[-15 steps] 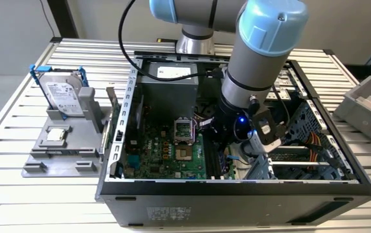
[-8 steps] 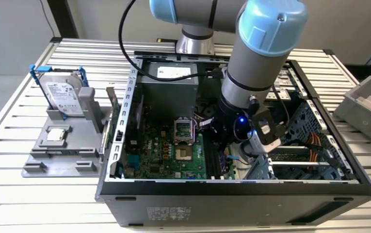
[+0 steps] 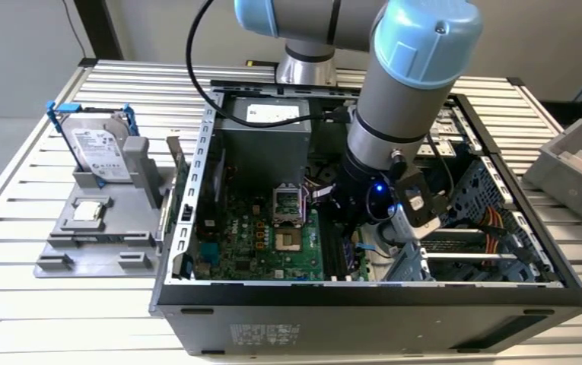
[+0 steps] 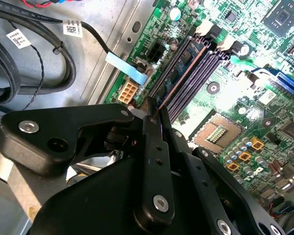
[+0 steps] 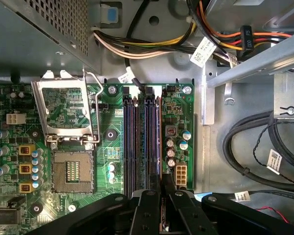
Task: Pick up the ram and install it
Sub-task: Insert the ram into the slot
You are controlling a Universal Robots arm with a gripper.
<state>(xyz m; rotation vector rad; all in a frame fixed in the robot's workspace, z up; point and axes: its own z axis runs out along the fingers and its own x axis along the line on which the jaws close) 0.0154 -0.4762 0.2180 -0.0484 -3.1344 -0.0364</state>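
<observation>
inside the open case (image 3: 372, 293), exterior view, your one claw (image 3: 354, 242) hangs over the motherboard's right side. second wrist view: claw (image 4: 154, 110) looks pinched on the one ram (image 4: 183, 66), which runs lengthwise straight ahead along an outer slot. first wrist view: four slots (image 5: 142, 142).

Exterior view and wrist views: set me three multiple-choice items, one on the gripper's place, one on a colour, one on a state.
1. Where is the gripper?
A. Over the grey fixture
B. Over the memory slots inside the case
C. Outside, beside the bin

2. The hard drive's frame is:
A. Red
B. Blue
C. Yellow

3. The CPU socket's cover is:
A. Flipped open
B. Latched shut
C. Taped over

B: the first wrist view shows the slots just ahead of it.
B: blue rails edge the drive.
A: the plate lies swung back.
</observation>
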